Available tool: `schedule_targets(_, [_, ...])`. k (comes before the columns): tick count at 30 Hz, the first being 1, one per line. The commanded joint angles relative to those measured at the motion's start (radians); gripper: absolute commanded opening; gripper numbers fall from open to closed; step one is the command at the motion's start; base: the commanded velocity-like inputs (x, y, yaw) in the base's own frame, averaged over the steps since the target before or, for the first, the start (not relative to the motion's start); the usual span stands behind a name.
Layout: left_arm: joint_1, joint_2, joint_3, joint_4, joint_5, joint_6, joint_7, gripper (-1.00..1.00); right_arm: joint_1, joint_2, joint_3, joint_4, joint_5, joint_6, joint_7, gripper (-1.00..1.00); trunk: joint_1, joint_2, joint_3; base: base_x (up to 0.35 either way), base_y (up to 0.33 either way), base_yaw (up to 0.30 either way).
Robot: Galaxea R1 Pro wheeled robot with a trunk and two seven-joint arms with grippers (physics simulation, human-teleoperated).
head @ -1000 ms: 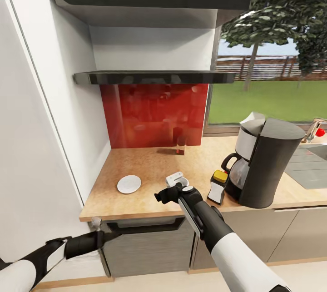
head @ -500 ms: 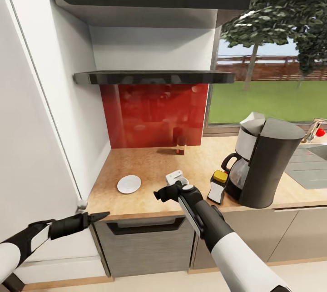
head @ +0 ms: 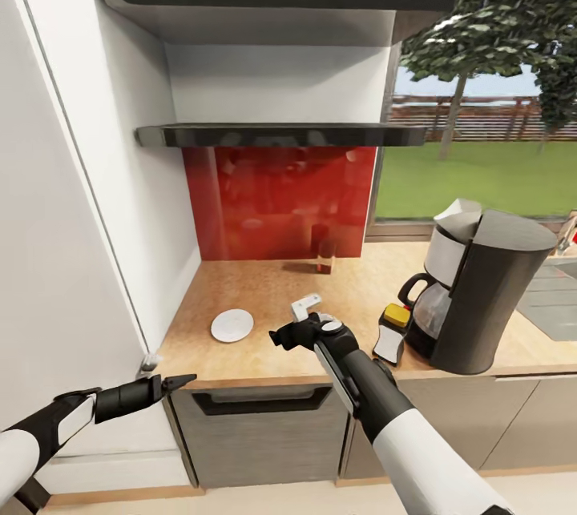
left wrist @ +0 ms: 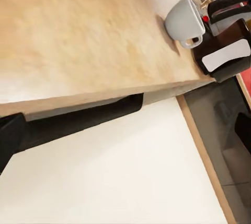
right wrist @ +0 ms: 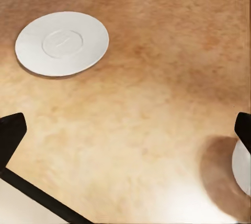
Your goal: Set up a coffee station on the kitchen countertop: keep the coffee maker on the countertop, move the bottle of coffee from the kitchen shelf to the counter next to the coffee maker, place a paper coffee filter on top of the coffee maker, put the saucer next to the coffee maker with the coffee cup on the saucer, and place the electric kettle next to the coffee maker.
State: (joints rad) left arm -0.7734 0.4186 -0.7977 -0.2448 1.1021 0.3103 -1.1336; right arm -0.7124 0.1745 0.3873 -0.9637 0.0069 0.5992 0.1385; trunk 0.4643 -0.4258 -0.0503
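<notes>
Nearby, round white saucer on speckled countertop; right hand spread wide, left hand's state unclear.

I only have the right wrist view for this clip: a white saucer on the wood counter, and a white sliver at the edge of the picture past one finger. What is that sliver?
Observer: It is the coffee cup. The head view shows it just past the right claw, apart from the saucer.
Operator: Is the coffee maker close by?
Observer: Yes. The coffee maker stands on the countertop to the right arm's right, with the paper coffee filter on top.
Operator: Where is the left arm?
Observer: The left claw hovers at the countertop's front edge, left of the saucer.
</notes>
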Motion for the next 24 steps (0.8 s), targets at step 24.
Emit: schedule_targets(24, [-0.083,-0.002,0.115,-0.136,0.072,0.146,0.065,1.0,-0.018,0.0,-0.006,-0.024,-0.017,0.035,0.012,1.0,0.001,-0.002,-0.002,0.0,0.0,0.0])
